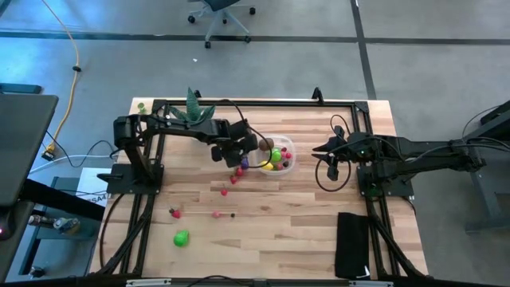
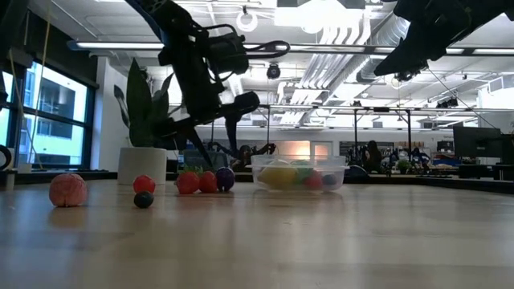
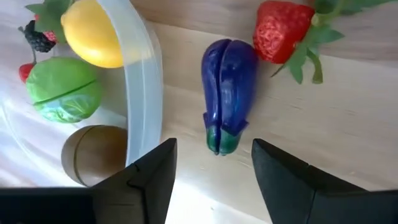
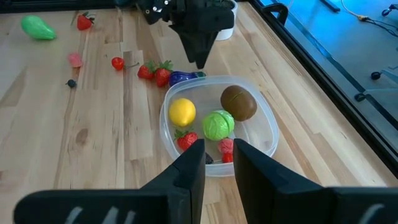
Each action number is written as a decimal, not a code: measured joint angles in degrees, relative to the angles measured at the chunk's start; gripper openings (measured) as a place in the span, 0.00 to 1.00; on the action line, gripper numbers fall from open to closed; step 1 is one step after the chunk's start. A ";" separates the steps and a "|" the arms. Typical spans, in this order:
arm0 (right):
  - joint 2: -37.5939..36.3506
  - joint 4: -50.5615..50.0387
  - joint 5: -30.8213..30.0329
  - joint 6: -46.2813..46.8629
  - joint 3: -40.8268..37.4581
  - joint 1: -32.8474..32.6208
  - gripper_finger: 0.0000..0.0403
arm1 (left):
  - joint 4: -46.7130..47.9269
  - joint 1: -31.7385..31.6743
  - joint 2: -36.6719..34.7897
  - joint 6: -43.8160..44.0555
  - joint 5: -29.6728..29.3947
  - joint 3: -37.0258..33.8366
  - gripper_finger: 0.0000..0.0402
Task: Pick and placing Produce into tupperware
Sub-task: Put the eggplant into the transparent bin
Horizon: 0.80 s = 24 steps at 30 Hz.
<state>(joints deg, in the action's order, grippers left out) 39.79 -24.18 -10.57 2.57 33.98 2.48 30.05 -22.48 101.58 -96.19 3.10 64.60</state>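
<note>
My left gripper [image 3: 214, 165] is open and hovers above a purple eggplant [image 3: 227, 93] that lies on the table just outside the tupperware's rim [image 3: 143, 81]. A strawberry [image 3: 283, 31] lies on the near side of the eggplant. The clear tupperware [image 1: 292, 151] holds a lemon [image 4: 182, 112], a green cabbage [image 4: 217, 124], a brown kiwi [image 4: 238, 102] and strawberries [image 4: 186, 140]. My right gripper [image 4: 221, 152] is narrowly open and waits in the air on the tupperware's right side. More produce lies toward the near left: a green piece [image 1: 182, 237], a strawberry [image 1: 174, 213], a pink piece [image 1: 216, 214].
A spiky plant in a white pot [image 2: 142, 164] stands at the far left behind my left arm. A black pad [image 1: 353, 243] lies near the right front corner. Two strawberries [image 4: 155, 73] sit close to the eggplant. Bare wood lies along the near edge.
</note>
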 joint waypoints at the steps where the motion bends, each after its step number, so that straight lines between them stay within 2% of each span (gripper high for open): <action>1: -0.01 0.00 -0.01 0.00 0.00 0.00 0.18 | -0.23 0.00 0.00 0.22 0.11 0.00 0.51; 13: 0.00 0.00 -0.01 0.00 0.00 0.00 0.18 | 0.62 1.02 0.00 -0.65 0.61 0.00 0.66; 24: -0.01 0.00 -0.02 0.00 0.00 0.00 0.18 | 1.36 1.51 3.23 -2.46 -0.70 0.31 0.68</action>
<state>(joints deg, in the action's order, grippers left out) 39.78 -24.18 -10.59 2.57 33.98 2.48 31.41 -20.97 104.81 -98.65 2.41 64.90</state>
